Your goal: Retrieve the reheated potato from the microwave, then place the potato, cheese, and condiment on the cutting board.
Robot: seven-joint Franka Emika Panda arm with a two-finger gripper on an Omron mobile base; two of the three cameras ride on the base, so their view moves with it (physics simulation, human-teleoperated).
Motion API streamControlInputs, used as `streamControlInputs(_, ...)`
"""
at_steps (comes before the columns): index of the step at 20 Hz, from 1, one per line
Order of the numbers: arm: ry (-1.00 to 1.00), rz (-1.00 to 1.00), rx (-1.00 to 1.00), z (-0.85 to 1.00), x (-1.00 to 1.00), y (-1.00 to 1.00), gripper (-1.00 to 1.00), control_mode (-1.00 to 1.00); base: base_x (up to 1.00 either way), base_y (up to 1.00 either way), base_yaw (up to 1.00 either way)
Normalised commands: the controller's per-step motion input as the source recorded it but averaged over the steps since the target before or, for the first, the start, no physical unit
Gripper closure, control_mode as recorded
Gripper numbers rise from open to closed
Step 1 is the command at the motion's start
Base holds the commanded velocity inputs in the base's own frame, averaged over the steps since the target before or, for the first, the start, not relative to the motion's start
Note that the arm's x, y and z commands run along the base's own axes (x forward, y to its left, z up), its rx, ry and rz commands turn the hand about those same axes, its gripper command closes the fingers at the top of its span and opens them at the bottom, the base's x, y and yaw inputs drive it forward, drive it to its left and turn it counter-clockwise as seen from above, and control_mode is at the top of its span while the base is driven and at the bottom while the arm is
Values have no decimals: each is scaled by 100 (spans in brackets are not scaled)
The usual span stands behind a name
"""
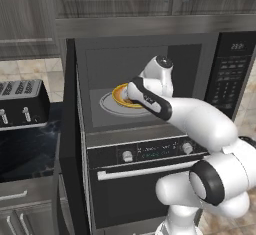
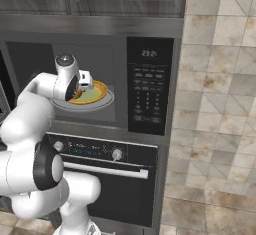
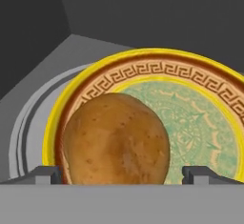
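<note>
**Gripper straddling potato inside microwave**

The two-finger gripper [image 3: 122, 174] is reaching into the open black built-in microwave [image 1: 150, 79], jaws standing wide, holding nothing. The oval golden-brown potato [image 3: 116, 139] is sitting between the finger tips, toward the near left rim of a yellow-edged patterned plate [image 3: 205, 99] (apparently lined up for closing). The base views are hiding the potato behind the wrist; the hand view is exposing it.

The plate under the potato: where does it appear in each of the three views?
Left base view: plate inside the microwave, centre-left, partly behind the arm.
Right base view: centre-left, right of the hand.
Hand view: centre, under the potato.
Shared landmark: the grey turntable.
</note>
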Motion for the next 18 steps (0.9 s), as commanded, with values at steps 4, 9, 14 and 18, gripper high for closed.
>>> streamControlInputs(4,0,5,-4,-12,14,0,-100,-100,0,0,0)
streamControlInputs(9,0,5,-3,-12,15,2,-100,-100,0,0,0)
streamControlInputs(14,0,5,-3,-15,11,2,-100,-100,0,0,0)
streamControlInputs(18,0,5,-2,-16,9,3,-100,-100,0,0,0)
